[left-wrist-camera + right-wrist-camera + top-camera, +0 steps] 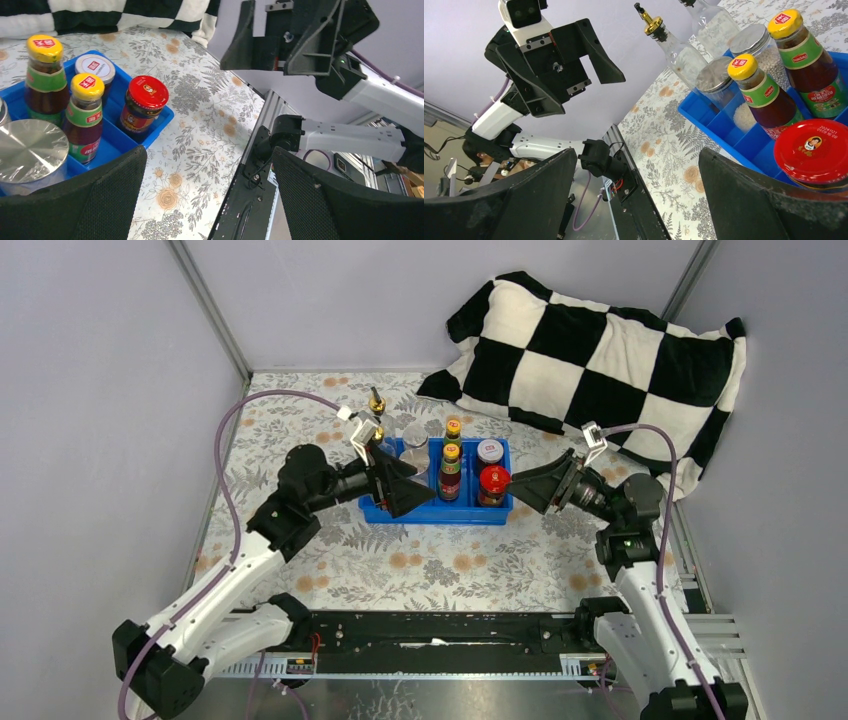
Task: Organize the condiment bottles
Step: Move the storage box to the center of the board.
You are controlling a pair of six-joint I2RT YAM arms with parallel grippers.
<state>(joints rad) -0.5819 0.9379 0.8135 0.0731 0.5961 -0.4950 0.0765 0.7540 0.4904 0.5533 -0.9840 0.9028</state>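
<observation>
Yellow-capped sauce bottles (451, 472) number two, red-lidded jars (494, 483) just one.

Bright even overhead light, soft shadows, glare on silver lid (31, 150), near claw fingers (100, 205) blurred

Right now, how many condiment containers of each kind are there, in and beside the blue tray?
Tall clear glass spouted bottles: 2
Dark sauce bottles with yellow caps: 2
Clear shakers with silver lids: 2
Red-lidded jar: 1
White-lidded jar: 1
Total: 8
</observation>
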